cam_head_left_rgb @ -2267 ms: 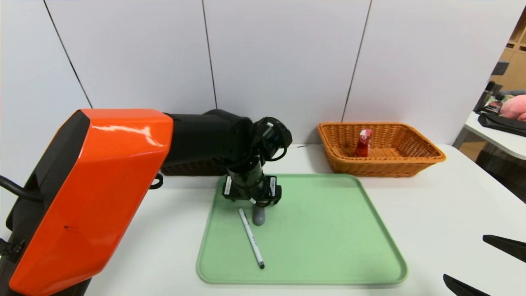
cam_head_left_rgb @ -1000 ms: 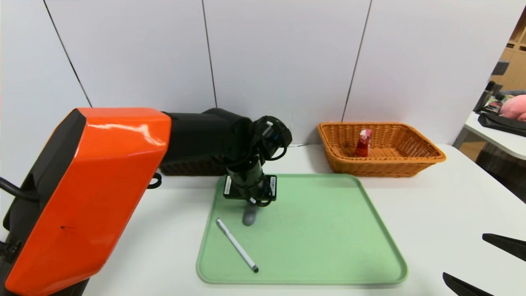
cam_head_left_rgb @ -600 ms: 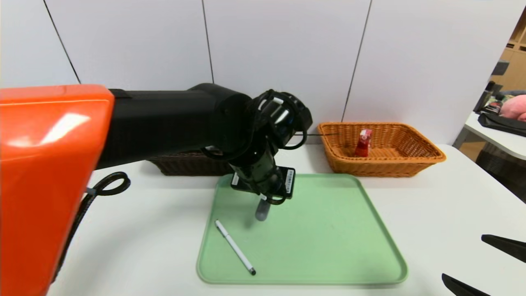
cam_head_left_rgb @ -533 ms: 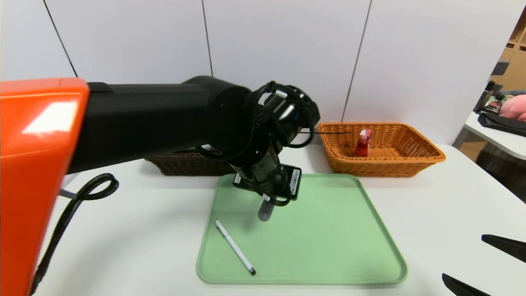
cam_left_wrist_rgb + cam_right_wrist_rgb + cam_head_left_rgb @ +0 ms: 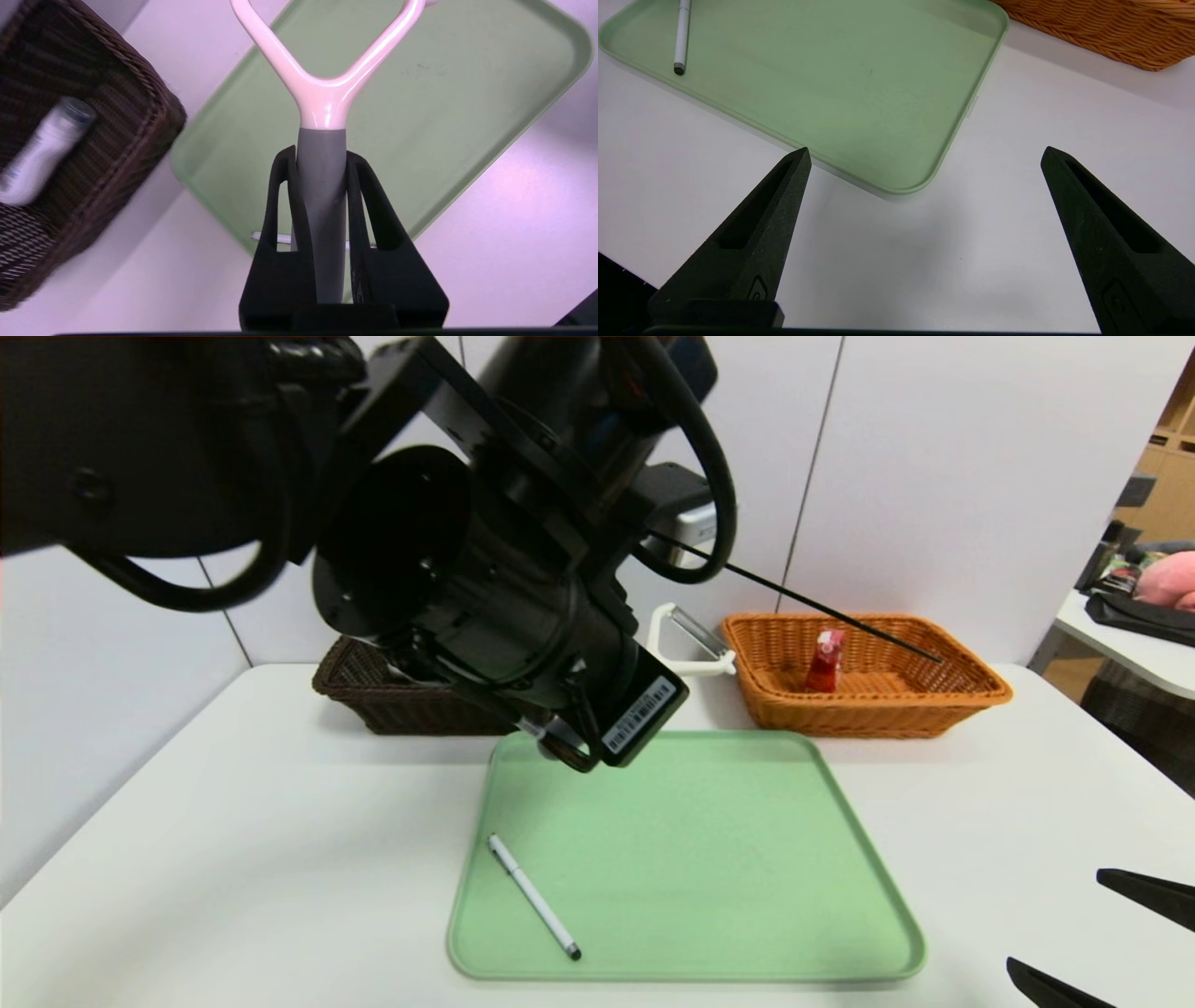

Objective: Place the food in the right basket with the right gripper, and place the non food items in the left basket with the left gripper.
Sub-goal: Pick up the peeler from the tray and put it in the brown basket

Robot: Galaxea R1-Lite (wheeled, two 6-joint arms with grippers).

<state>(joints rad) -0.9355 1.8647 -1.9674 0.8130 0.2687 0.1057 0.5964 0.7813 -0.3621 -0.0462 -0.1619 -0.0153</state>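
Gripping a white peeler [image 5: 322,102] by its grey handle: left gripper [image 5: 322,186], raised over the far-left part of the green tray [image 5: 709,859].

Left jaws closed on the handle, one finger against each side; peeler clear of the tray, its white forked head and metal blade in sight near the left rim of the orange-brown basket [image 5: 868,709]. White pen [image 5: 534,898], dark-tipped, lies aslant on the tray's left side. Dark brown basket [image 5: 420,709], beyond the tray to the left, contains a white bottle-like item [image 5: 44,151] lying on its side. Orange-brown basket, beyond the tray to the right, contains a red packet [image 5: 824,661]. Right gripper [image 5: 926,154] idle above the white table [image 5: 233,859], off the tray's near right corner; jaws wide apart, nothing between them.
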